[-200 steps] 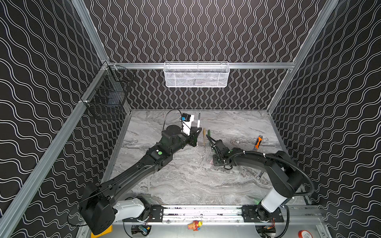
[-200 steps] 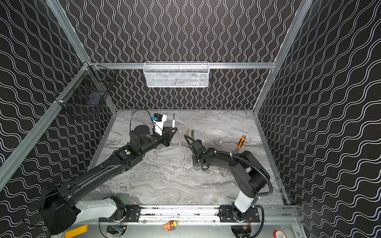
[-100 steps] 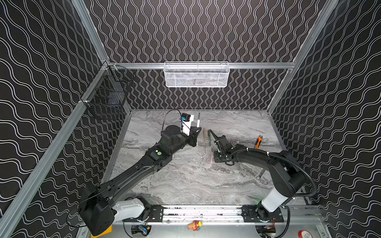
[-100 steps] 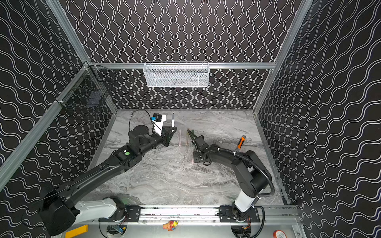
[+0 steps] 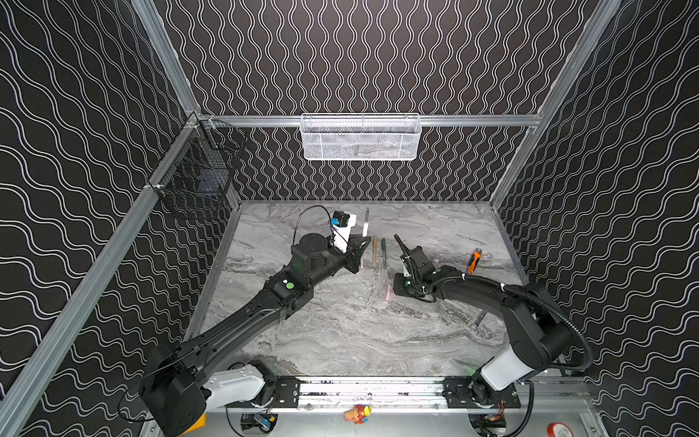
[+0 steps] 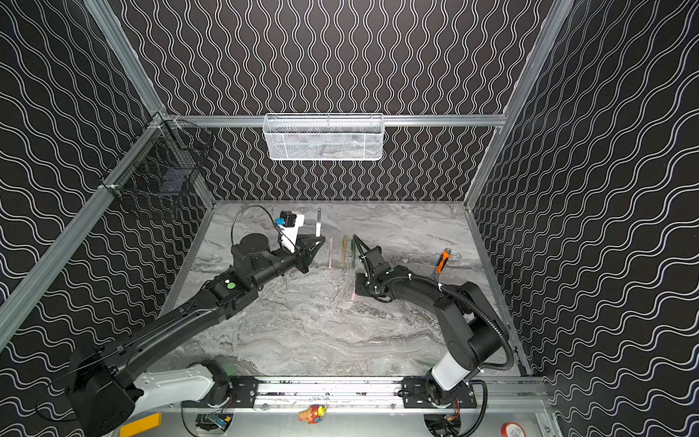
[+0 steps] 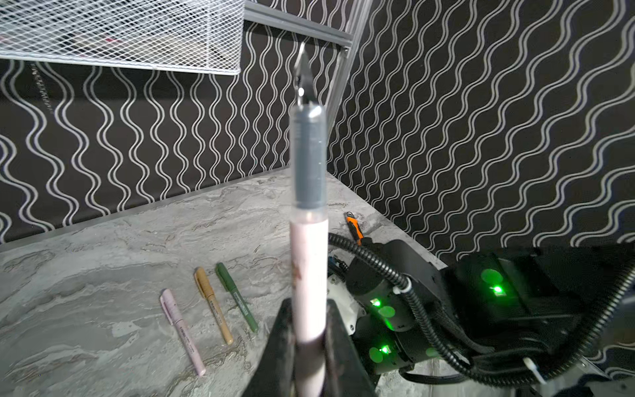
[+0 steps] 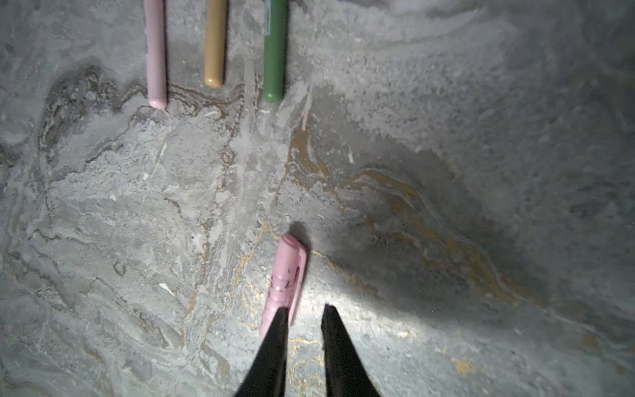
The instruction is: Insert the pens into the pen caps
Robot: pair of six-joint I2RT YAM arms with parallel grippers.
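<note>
My left gripper (image 7: 307,306) (image 5: 360,242) is shut on a pale pink pen (image 7: 307,261) (image 5: 365,226), held upright with its grey section and dark tip on top. A pink pen cap (image 8: 285,275) (image 5: 388,291) lies on the marble table. My right gripper (image 8: 304,309) (image 5: 401,289) points down beside it. One fingertip overlaps the cap's edge, and the narrow gap between the jaws holds nothing. Three capped pens lie side by side between the arms: pink (image 7: 182,335), gold (image 7: 213,306) and green (image 7: 237,297).
An orange-handled tool (image 5: 472,261) lies at the right and a grey spanner (image 5: 478,319) near the right arm's elbow. A white mesh basket (image 5: 360,138) hangs on the back wall, and a black wire basket (image 5: 200,178) hangs on the left wall.
The right gripper's jaws have drawn much closer together and its wrist has turned and risen a little. The left arm and its pen have stayed still.
</note>
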